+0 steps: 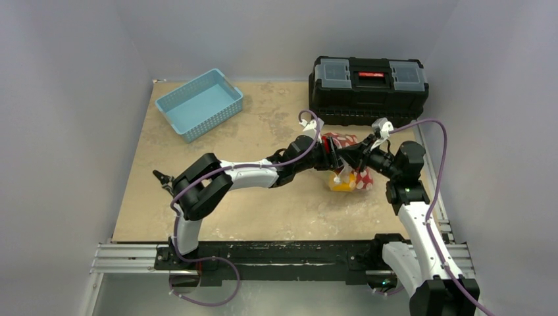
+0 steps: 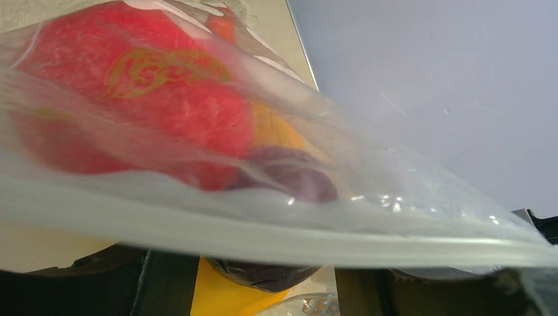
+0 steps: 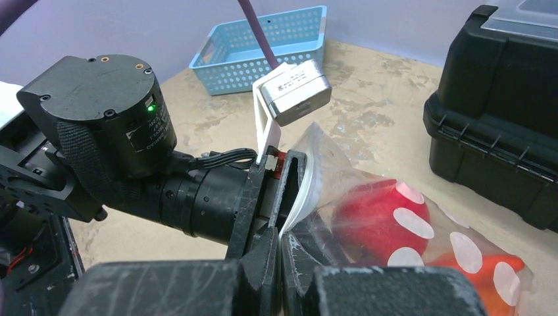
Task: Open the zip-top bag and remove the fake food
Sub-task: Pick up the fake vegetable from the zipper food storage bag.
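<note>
Plastic zip-top bag [image 3: 421,217], fake food [image 2: 164,99] inside, is held just in front of the toolbox [image 1: 368,89], its mouth pinched in the right gripper [image 3: 281,263], likely so the left gripper [image 3: 279,184], whose hold I cannot tell, can part it.

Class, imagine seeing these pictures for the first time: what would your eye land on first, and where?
The dotted bag, stuffed with red, orange and yellow fake food, stands out right of the table's centre; the left gripper is at its mouth, the right gripper pinches its edge. Behind it stands a black toolbox; a blue basket sits back left.
</note>
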`<state>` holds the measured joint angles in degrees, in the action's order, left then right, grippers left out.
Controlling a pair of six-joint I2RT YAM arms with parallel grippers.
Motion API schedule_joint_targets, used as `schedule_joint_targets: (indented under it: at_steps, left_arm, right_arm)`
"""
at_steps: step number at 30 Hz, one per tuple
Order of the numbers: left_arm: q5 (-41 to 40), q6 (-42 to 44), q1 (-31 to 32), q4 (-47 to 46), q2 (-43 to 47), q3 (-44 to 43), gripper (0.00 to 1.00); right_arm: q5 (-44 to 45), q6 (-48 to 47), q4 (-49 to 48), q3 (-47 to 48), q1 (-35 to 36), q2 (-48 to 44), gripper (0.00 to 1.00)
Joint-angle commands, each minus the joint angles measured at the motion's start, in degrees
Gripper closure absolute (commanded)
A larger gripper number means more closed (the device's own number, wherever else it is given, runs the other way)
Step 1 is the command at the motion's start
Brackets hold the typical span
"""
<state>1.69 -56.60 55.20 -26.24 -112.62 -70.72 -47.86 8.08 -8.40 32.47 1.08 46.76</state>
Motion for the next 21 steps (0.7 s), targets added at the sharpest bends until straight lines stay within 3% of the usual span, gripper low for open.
schedule_joint_targets:
  at_steps: [1, 6, 12, 21]
  left_arm:
    - [-0.4, 0.6, 0.2, -2.7, 0.2, -1.6, 0.52]
    - [-0.8, 2.4, 0.2, -2.1, 2.8, 0.1, 0.67]
    - [-1.0, 4.7, 0.1, -0.6, 6.6, 2.0, 0.78]
    - [-0.7, 7.7, 0.1, 3.7, 11.2, 4.2, 0.86]
  right_arm:
    - [-3.1, 0.2, -2.8, 2.3, 0.6, -0.8, 1.00]
    - [-2.3, -0.2, -2.5, 2.4, 0.6, -0.8, 1.00]
    - [-1.6, -0.5, -2.3, 2.5, 0.6, -0.9, 1.00]
    - [1.4, -1.4, -1.9, 2.6, 0.6, -0.5, 1.00]
